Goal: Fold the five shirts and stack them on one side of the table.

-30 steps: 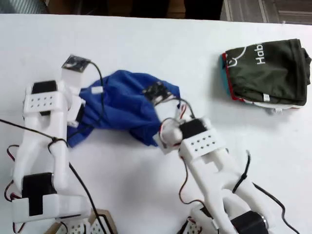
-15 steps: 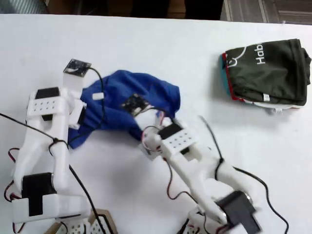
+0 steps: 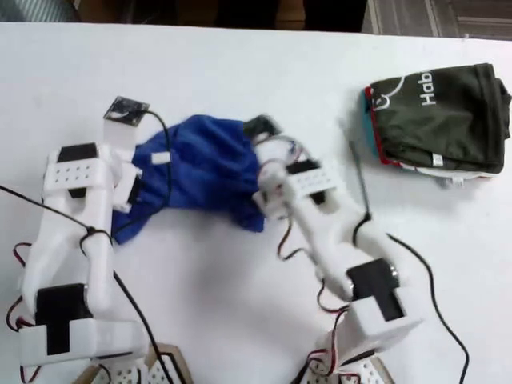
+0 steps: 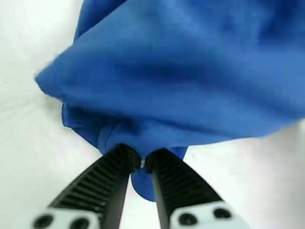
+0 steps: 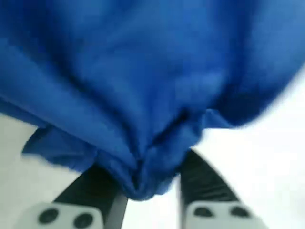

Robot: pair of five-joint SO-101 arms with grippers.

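Left gripper [image 4: 142,161]: jaws nearly closed, pinching an edge of the blue shirt [image 3: 200,164].
Right gripper [image 5: 143,186]: jaws partway apart, clamped on a thick bunched fold of the same shirt.
Blue shirt: crumpled on the table [image 3: 240,64], lying between the two grippers.
Folded stack [image 3: 436,120]: dark green shirt on top, well apart from the right gripper, on the side away from the left gripper.
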